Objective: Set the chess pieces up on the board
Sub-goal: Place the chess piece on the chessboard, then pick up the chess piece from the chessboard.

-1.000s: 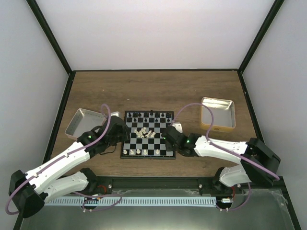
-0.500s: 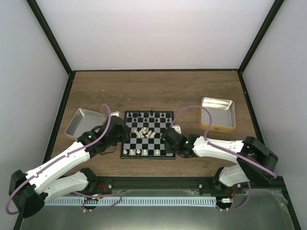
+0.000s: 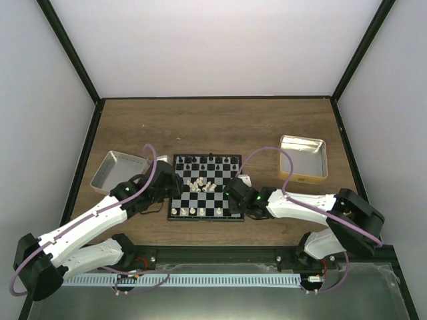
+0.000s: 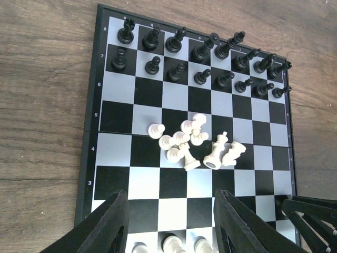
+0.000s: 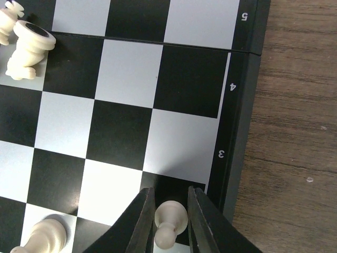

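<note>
Two ranks of small black plastic chess figures (image 4: 201,51) stand along the far edge of the small black-and-white chequered chessboard (image 4: 149,92), while cream-white figures (image 4: 189,142) lie heaped at its centre. At the board's near right corner the right gripper (image 5: 169,200) flanks a cream-white pawn (image 5: 169,221) on the outermost pawn-rank square, apparently seating it there; whether its fingers pinch it I cannot tell. Over the board's left edge the left gripper (image 4: 169,195) hovers spread and empty, probably lined up on the heap.
</note>
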Controlling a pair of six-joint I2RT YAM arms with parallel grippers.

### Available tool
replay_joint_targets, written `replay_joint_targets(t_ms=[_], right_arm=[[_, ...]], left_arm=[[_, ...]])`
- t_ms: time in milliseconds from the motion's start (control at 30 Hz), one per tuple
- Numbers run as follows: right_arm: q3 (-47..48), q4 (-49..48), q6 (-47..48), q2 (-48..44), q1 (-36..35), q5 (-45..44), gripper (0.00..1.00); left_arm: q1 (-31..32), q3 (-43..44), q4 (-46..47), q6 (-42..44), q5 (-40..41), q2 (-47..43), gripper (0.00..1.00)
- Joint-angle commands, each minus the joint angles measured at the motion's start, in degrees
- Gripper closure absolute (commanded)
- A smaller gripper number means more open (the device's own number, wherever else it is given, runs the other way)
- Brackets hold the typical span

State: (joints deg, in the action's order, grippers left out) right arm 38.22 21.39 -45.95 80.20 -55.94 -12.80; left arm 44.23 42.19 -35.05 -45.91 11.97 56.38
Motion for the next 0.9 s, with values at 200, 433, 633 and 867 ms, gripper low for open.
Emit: replay_joint_targets(t_ms=[200,433,633,867], right_arm=[[2.90,1.67,-0.94,-2.43,0.57,-2.23,0.75],[2.52,2.07,-3.23,-7.85,0.62,-6.00,0.69],[1.98,2.43,-3.65,-9.46,0.57,-6.52,0.69],[0.90,2.67,-4.14,-10.49,0.58,-6.46,0.69]], left_arm=[[-0.20,1.97,3.77,3.42,-3.94,5.70,0.49],[-0.24,5.63,3.71,5.66,-3.16,15.64,0.55],[-0.67,9.34,4.73,8.32,-1.29,22.72,0.70],[-2.45,11.93,4.86,8.86,0.02,29.09,0.70]])
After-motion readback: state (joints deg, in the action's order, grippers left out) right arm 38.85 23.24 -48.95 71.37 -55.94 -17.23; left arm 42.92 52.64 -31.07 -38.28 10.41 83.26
